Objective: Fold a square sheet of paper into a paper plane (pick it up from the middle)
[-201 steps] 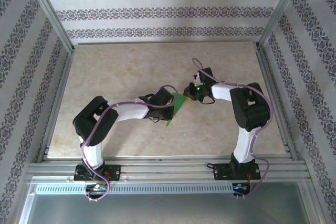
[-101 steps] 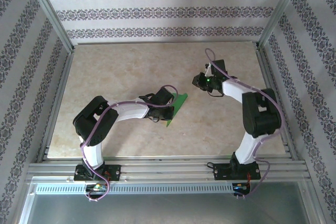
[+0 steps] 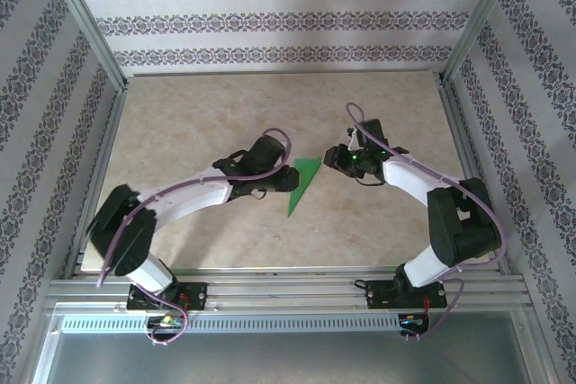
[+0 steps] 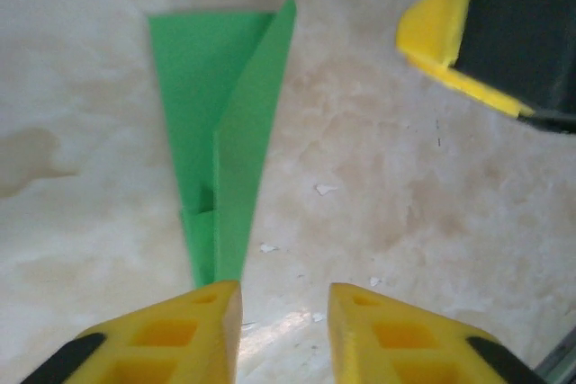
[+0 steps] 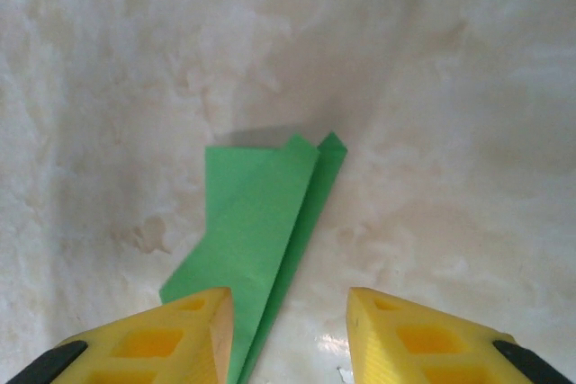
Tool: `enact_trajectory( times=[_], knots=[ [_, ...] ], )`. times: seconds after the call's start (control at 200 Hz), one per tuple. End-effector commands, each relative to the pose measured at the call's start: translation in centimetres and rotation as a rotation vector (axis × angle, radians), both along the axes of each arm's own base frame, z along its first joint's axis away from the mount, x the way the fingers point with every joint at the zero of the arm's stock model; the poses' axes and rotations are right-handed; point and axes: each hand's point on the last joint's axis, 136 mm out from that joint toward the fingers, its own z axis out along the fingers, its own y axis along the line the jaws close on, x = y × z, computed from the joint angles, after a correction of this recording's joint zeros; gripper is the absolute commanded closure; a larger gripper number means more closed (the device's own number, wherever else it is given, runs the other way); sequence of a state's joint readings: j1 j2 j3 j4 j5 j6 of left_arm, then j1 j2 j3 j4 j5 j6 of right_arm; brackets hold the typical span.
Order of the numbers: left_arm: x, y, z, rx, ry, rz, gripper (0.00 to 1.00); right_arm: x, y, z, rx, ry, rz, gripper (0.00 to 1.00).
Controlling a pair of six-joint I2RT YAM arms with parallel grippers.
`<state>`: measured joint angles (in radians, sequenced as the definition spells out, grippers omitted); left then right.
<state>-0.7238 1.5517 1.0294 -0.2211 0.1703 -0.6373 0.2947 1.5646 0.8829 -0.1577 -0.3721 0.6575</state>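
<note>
Letting go just now, we leave the paper plane (image 3: 302, 180) lying free at mid-frame on the tabletop (image 3: 207, 114); left hand (image 4: 283, 312) and right hand (image 5: 288, 321) flank it, jaws apart, so folding seems done

No lettering, label, brand name, number or sign can be read in any of the views.
</note>
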Motion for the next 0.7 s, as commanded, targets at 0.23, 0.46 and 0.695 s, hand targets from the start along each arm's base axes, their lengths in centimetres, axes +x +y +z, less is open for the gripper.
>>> enact_trajectory(
  times=[0.23,0.46,0.695],
  knots=[
    [0.7,11.1,-1.2,0.145,-0.096,0.309,0.21,-3.8,1.6,-0.6,-0.232,0.029,-0.049,0.51],
    [0.4,14.6,-3.1,0.1,-0.064,0.452,0.05,-3.9,3.7,-0.7,-0.311,0.026,-0.05,0.48],
    [0.2,15.5,-3.7,0.06,-0.041,0.489,0.01,-3.0,7.0,-1.3,-0.363,0.029,0.01,0.47]
  ],
)
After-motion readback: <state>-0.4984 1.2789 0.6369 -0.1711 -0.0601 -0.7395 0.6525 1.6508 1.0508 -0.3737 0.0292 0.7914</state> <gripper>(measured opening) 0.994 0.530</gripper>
